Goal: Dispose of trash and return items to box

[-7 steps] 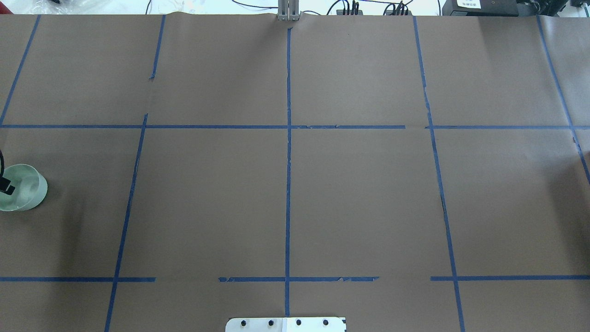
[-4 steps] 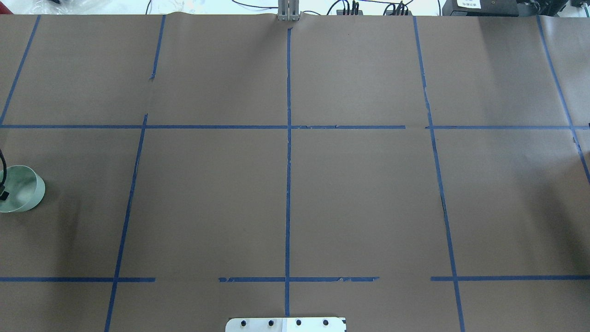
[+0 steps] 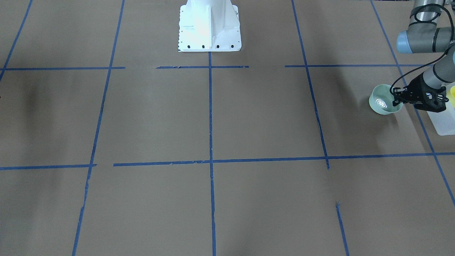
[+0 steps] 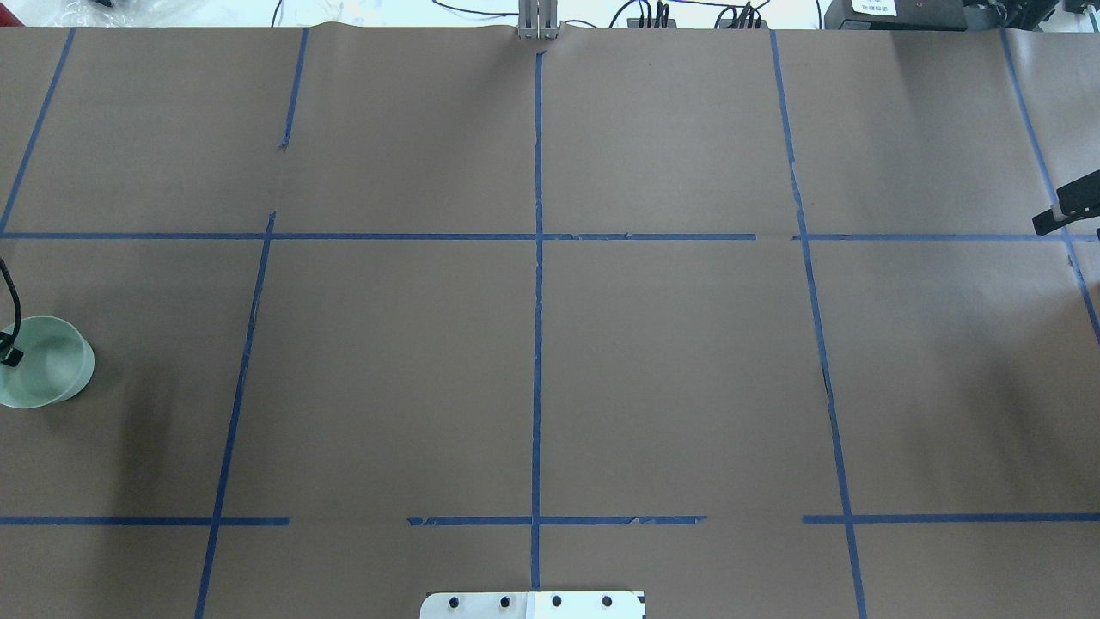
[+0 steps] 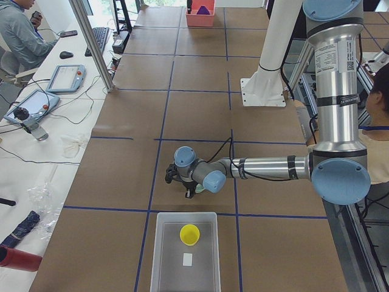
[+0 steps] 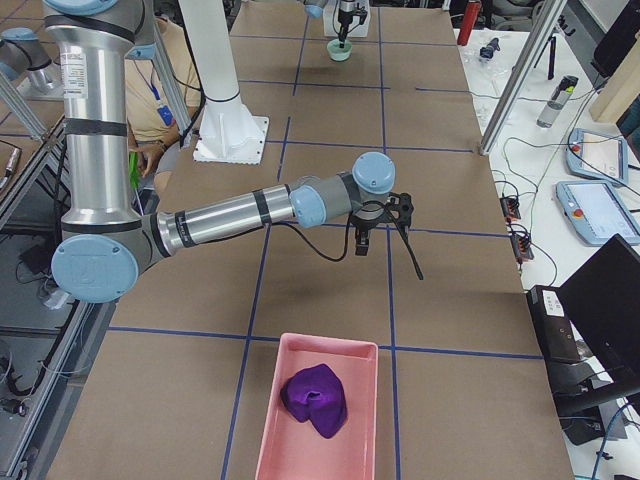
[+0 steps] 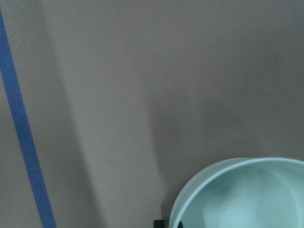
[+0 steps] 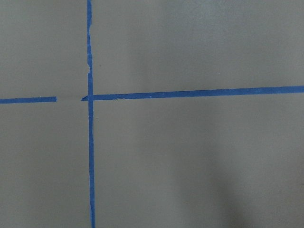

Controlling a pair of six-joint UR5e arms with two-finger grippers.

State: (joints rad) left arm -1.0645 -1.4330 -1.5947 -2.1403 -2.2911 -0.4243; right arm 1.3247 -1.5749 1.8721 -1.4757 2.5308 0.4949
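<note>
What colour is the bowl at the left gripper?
Pale mint green, with a round white mark inside. The bowl shows best in the exterior front-facing view.

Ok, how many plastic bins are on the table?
2: the frosted white bin, holding a yellow cup, at the table's end on the robot's left; a pink bin, holding a purple lump, at the right end.

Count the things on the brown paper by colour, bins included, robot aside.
Green: 1, bowl
Yellow: 1, cup in the white bin
White: 2, that bin and the slip in it
Purple: 1, wad in the pink bin
Pink: 1, that bin
Total: 6
</note>
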